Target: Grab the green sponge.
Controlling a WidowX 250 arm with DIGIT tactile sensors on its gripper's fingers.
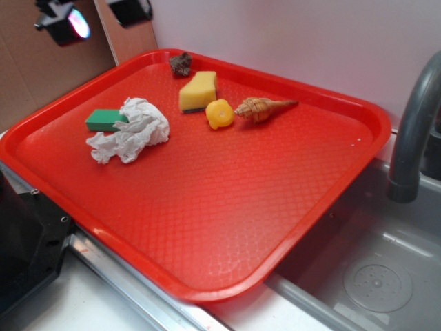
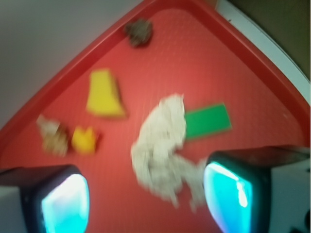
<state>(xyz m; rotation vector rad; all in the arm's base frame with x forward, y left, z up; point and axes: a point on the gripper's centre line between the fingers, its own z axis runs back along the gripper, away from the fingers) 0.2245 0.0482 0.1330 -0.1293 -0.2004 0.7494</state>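
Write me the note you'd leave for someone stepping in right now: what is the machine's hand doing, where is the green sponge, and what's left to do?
Gripper: open, holding nothing, high above the tray; both fingers show at the bottom of the wrist view.
Green sponge: lying flat near the tray's left edge, untouched, with the crumpled white paper pressed against its right side.
Also on the tray: yellow wedge, small yellow toy, shell, dark lump at the far rim.
Done: nothing yet.
Left: move over the sponge, descend, close on it, probably from the side clear of the paper.
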